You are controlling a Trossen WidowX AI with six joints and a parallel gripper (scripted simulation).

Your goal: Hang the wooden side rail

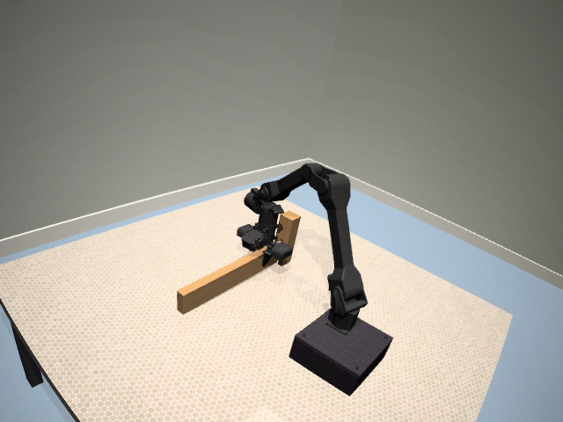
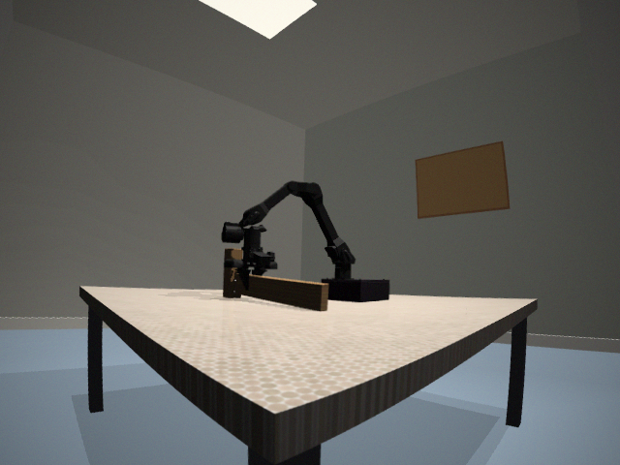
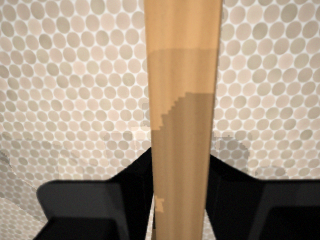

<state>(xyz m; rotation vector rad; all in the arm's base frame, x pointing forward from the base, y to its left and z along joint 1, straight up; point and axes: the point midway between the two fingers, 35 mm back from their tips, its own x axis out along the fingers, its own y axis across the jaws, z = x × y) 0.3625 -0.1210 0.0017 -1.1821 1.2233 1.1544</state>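
The wooden side rail stands on its narrow edge, its far end on the table and its other end close to the headboard post. The headboard post stands upright at the rail's end. My gripper points down and is shut on the rail near the post, one finger on each side. The steel hooks, the pins and most of the slot are hidden behind the gripper or too small to tell, so I cannot tell whether the hooks sit on the pins.
The arm's dark base block stands on the table to one side of the rail. The arm arches high from it over to the post. A brown board hangs on the wall.
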